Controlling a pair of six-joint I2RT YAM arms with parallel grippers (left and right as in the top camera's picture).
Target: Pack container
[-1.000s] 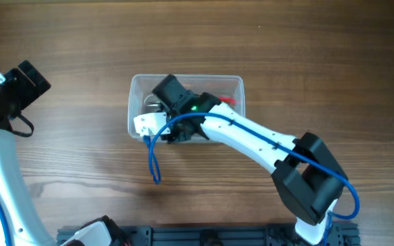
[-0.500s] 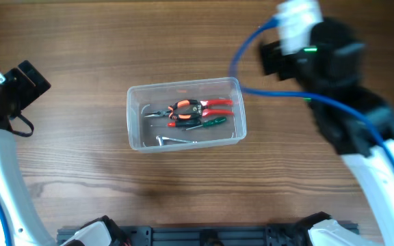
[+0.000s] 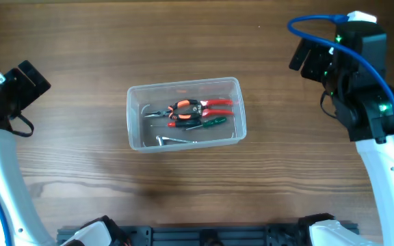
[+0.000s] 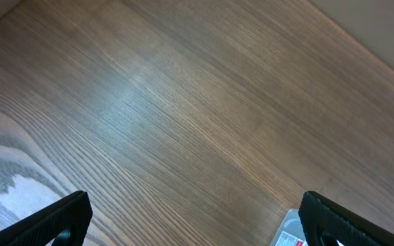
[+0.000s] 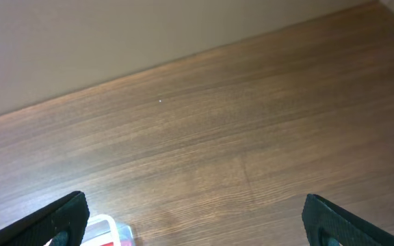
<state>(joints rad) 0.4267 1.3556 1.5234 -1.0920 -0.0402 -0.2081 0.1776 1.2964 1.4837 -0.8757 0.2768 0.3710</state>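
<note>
Right claw [image 5: 195, 223] spread wide, well right of the container [image 3: 133, 116].

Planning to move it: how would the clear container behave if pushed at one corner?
The thin container probably slides easily on the smooth table, perhaps turning. The loose pliers inside may shift.
</note>
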